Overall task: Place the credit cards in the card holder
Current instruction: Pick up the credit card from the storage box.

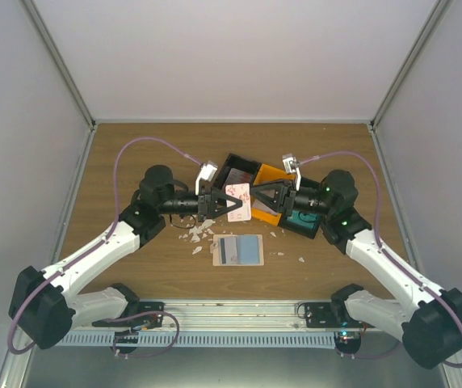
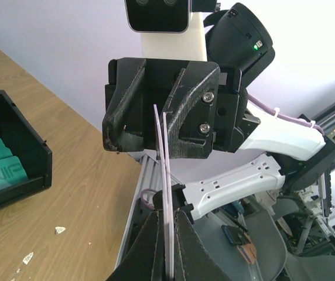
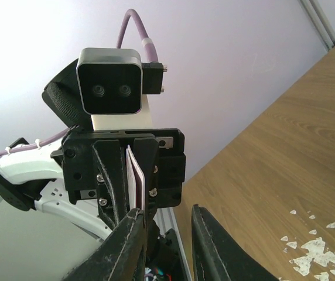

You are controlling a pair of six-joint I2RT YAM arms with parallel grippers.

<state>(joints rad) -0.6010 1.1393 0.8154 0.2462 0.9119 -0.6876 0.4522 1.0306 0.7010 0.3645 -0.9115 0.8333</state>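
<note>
- the left gripper [image 1: 226, 203], raised above the table [image 1: 134, 162], has its jaws pinched tight on one edge of a white card [image 1: 240, 202] with a red mark; its wrist view shows two thin edges, perhaps two cards.
- the card's other edge sits at the tip of one jaw of the right gripper [image 1: 258, 196], whose jaws stand partly apart and grip nothing.
- the card holder [image 1: 224, 250] lies open on the table just nearer the arm bases.
- advice: one gripper should clamp squarely before the other lets go.

Left claw [image 1: 230, 202] clamped shut, right claw [image 1: 256, 194] facing it, seemingly parted.
</note>
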